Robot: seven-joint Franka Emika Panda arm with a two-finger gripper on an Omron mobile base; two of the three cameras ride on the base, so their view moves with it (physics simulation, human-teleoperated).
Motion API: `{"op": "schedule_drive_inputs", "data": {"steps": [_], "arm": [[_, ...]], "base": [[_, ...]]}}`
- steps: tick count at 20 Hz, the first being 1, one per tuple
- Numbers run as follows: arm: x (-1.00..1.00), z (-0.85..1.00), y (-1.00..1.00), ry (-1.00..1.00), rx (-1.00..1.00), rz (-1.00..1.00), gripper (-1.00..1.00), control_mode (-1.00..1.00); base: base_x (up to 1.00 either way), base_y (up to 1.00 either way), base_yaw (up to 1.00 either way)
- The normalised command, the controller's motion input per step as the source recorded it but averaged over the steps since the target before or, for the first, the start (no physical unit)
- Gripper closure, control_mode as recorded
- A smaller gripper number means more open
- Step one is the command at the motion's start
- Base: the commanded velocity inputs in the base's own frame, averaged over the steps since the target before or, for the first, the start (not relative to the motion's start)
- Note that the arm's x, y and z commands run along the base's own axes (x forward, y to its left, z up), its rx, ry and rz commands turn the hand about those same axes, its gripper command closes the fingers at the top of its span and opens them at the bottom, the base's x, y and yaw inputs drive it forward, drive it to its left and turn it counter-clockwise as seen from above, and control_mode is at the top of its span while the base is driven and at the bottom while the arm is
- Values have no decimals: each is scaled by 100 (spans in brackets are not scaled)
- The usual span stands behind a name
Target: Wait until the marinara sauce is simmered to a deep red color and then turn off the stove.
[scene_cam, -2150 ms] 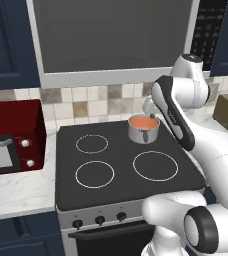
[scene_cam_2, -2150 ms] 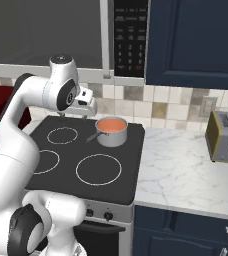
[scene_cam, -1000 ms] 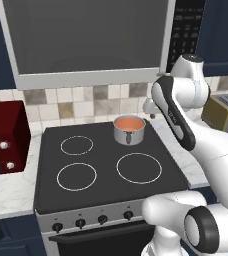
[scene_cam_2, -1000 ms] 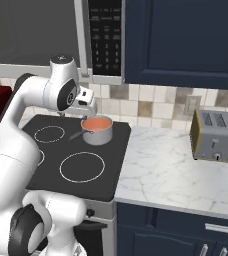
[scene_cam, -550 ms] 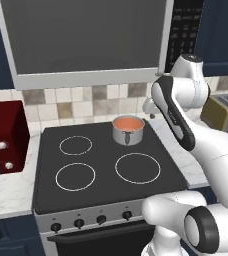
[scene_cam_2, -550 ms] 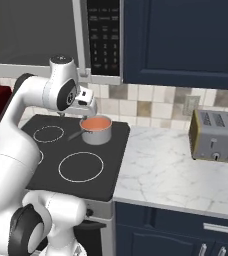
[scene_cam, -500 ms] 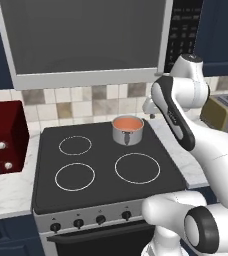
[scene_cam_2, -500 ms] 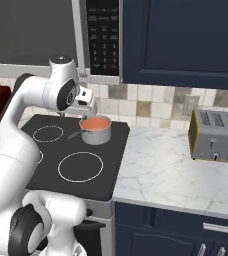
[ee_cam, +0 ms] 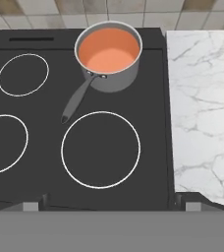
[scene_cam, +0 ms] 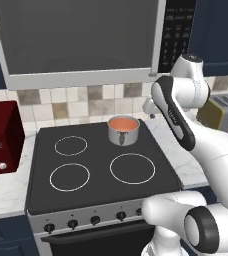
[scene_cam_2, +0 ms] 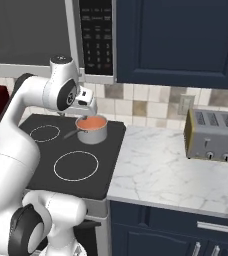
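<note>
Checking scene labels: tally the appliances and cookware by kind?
Stove: 1
Saucepan of marinara sauce: 1
Grey overhead microwave: 1
Red microwave: 1
Toaster: 1
Total: 5

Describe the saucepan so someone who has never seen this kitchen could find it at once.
Start at the black stove under the big grey microwave. The saucepan sits on its back right burner, nearest the marble counter. It is the sole pot there: shiny steel, holding pale orange-red marinara sauce, with a dark handle pointing at the front burners.
</note>
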Motion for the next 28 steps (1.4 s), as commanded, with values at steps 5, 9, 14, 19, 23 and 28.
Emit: {"op": "schedule_drive_inputs", "data": {"steps": [5,9,14,19,23,28], "arm": [[0,0,0,0,0,0,-100,100],[0,0,0,0,0,0,-100,100],[0,0,0,0,0,0,-100,100],[0,0,0,0,0,0,-100,100],[0,0,0,0,0,0,-100,100],[0,0,0,0,0,0,-100,-100]], "base": [[-35,-11,0],[-38,-20,0],[-13,-17,0],[0,0,0],[0,0,0],[0,0,0]]}}
